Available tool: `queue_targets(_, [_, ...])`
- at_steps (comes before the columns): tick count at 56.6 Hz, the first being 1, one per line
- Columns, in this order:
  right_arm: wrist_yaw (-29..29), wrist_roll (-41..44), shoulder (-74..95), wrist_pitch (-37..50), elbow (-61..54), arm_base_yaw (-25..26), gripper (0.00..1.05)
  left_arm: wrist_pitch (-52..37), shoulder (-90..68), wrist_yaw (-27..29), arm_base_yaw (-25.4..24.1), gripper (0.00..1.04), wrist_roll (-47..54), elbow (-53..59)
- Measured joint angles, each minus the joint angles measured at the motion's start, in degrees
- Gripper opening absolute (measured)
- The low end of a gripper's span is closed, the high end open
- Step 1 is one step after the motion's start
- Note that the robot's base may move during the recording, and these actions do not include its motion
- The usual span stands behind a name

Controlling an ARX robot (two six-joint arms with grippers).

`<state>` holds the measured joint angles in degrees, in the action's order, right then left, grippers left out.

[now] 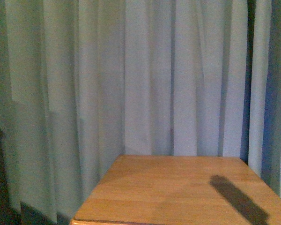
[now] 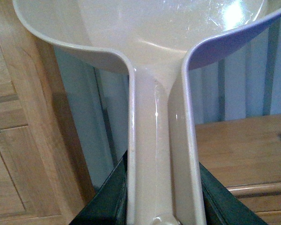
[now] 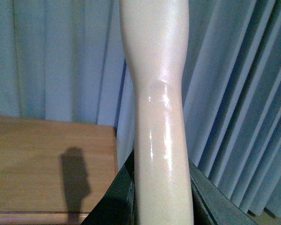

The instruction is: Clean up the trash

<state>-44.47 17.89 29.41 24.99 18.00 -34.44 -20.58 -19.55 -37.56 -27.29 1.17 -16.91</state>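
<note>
The white wad of trash is out of view in every frame. My left gripper (image 2: 161, 206) is shut on the handle of the beige dustpan (image 2: 159, 140), whose wide scoop (image 2: 145, 28) is held up in front of the camera and looks bare where it shows. My right gripper (image 3: 161, 201) is shut on the smooth cream brush handle (image 3: 157, 93), which stands upright; the bristles are out of view. Neither gripper shows in the front view.
A wooden table top (image 1: 178, 192) lies ahead with a dark shadow (image 1: 239, 199) on its right part. Pale curtains (image 1: 131, 75) hang behind it. A wooden cabinet (image 2: 18, 140) stands beside the left arm. The table's edge (image 3: 51, 215) shows in the right wrist view.
</note>
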Motion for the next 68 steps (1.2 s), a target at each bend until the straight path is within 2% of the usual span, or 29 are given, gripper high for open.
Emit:
queue_targets(4, [-2.27, 2.69, -1.38, 4.31, -2.19, -1.70, 0.20, 0.00, 0.00, -0.02, 0.00, 0.27, 0.00, 0.00])
queue_targets(14, [-4.96, 5.92, -2.23, 10.54, -4.74, -1.44, 0.20, 0.00, 0.00, 0.00, 0.00, 0.27, 0.00, 0.00])
queue_targets(68, [-5.92, 5.70, -3.10, 9.03, -4.83, -0.55, 0.20, 0.04, 0.07, -0.20, -0.15, 0.27, -0.04, 0.13])
